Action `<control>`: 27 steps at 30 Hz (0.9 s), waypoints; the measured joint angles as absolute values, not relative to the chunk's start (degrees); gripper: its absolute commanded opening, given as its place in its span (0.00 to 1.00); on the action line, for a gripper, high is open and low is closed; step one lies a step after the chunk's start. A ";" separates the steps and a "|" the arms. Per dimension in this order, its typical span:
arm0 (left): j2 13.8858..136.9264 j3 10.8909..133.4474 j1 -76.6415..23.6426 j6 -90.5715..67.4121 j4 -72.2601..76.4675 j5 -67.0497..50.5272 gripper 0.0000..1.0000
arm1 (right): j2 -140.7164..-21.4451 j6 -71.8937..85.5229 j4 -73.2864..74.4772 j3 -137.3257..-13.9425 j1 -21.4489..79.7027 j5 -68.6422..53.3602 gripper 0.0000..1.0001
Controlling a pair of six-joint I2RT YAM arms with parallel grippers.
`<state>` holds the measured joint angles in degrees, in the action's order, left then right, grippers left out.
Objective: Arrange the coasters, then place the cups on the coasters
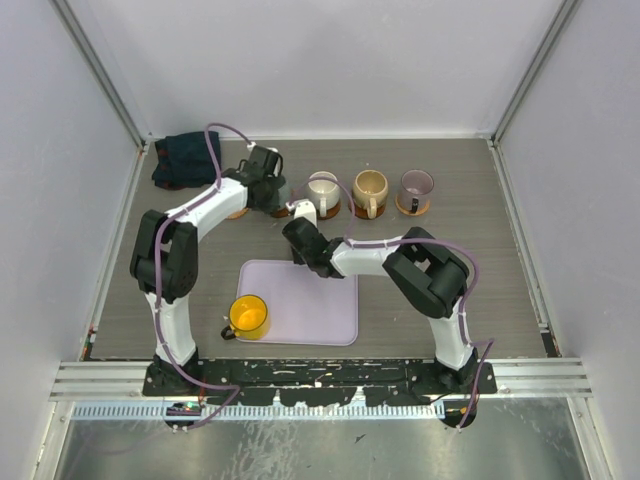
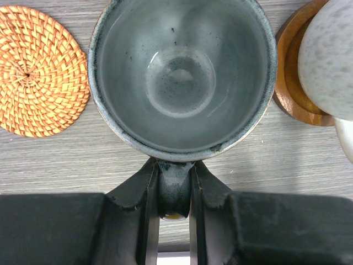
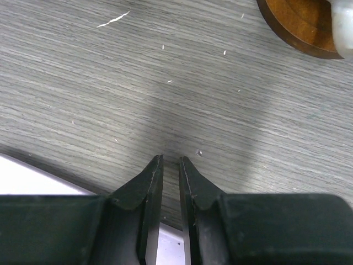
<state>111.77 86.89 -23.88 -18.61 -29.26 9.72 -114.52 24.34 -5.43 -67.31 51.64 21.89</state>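
The left gripper (image 2: pixel 175 165) is clamped on the handle of a grey-green glazed ceramic cup (image 2: pixel 182 72). Its fingers pinch the handle from both sides, which holds the cup upright, mouth up, toward the far left of the table. Gripping by the handle probably leaves the base free to settle onto a coaster. Just left of the cup lies a round woven orange rattan coaster (image 2: pixel 38 69), bare. Just right of it, a round brown wooden coaster (image 2: pixel 292 91) carries a white speckled cup (image 2: pixel 331 55). A coaster lies under the grey-green cup.

The right gripper (image 3: pixel 171 160) hangs over the grey wood-grain table (image 3: pixel 165 83), jaws nearly together with a thin slit between them, holding nothing.

Only the overhead view shows the whole row. A tan cup (image 1: pixel 370 188) and a translucent purple-grey cup (image 1: pixel 416 188) sit on coasters to the right of the white one. A yellow cup (image 1: pixel 248 314) stands nearer, at the left edge of a lavender rectangular mat (image 1: pixel 310 310), not yet on a coaster. From overhead the left arm hides the grey-green cup, so only the left wrist camera shows the grip.
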 measured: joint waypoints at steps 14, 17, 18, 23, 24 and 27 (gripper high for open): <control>113.58 89.21 -23.88 -18.65 -30.33 8.67 0.00 | -114.43 24.38 -6.13 -66.85 52.18 21.74 0.23; 113.89 89.95 -23.88 -18.65 -30.79 8.58 0.00 | -114.41 24.38 -6.15 -66.83 52.18 21.74 0.23; 113.93 90.13 -23.88 -18.68 -30.85 8.56 0.00 | -114.41 24.38 -6.15 -66.83 52.18 21.74 0.23; 114.34 91.29 -23.88 -18.65 -31.48 8.54 0.00 | -114.41 24.43 -6.17 -66.81 52.18 21.74 0.23; 114.50 91.57 -23.88 -18.65 -31.68 8.54 0.00 | -114.39 24.45 -6.22 -66.76 52.18 21.74 0.23; 114.85 91.92 -23.88 -18.65 -31.92 8.54 0.00 | -114.37 24.53 -6.35 -66.63 52.29 21.74 0.23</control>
<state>114.85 91.92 -23.88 -18.65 -31.92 8.54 -114.37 24.53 -6.35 -66.63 52.29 21.74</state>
